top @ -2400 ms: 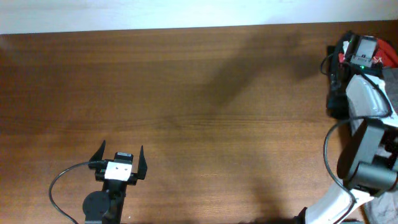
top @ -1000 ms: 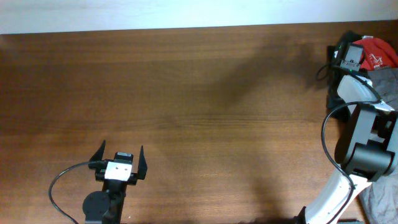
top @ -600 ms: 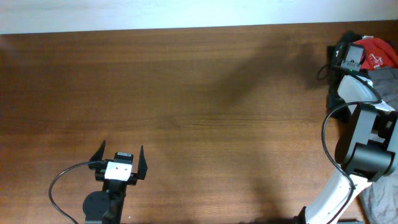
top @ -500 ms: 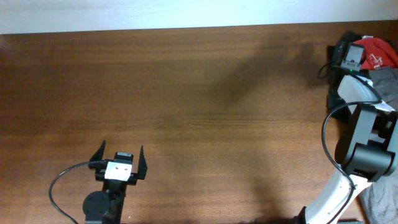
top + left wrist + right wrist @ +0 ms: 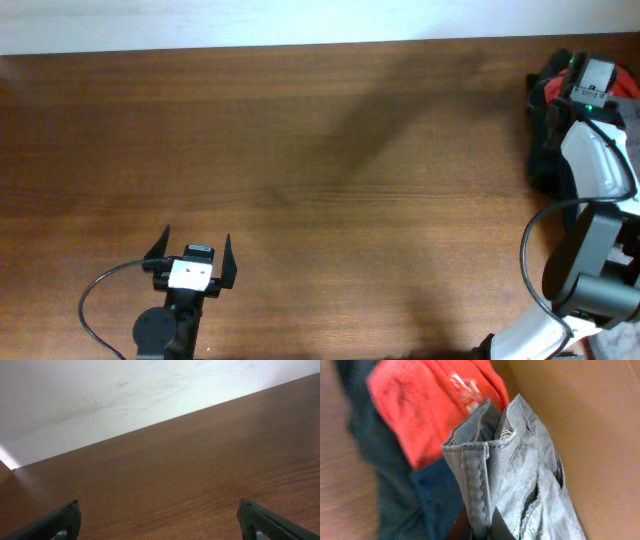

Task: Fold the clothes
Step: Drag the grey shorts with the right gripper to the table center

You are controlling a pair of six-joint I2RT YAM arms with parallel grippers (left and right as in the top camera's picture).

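Observation:
The clothes (image 5: 520, 460) are a grey woven garment with a stitched waistband. They show in the right wrist view, bunched and hanging upward from the frame's bottom edge. My right gripper (image 5: 482, 533) is shut on the waistband's fold, and its fingertips show on both sides of the cloth. From overhead, the right arm's wrist (image 5: 590, 78) covers the grip at the table's far right edge. My left gripper (image 5: 196, 238) stands open near the front left with nothing between its fingers (image 5: 56, 522).
A red cloth (image 5: 430, 405) and a dark blue cloth (image 5: 395, 490) lie beside the grey garment. From overhead they form a pile (image 5: 545, 120) at the right edge. A tan-brown surface (image 5: 585, 415) lies to their right. The wooden table (image 5: 320, 150) spreads between the arms.
My right gripper has closed on the grey waistband. Its wrist has risen a little over the pile. The left arm has not moved.

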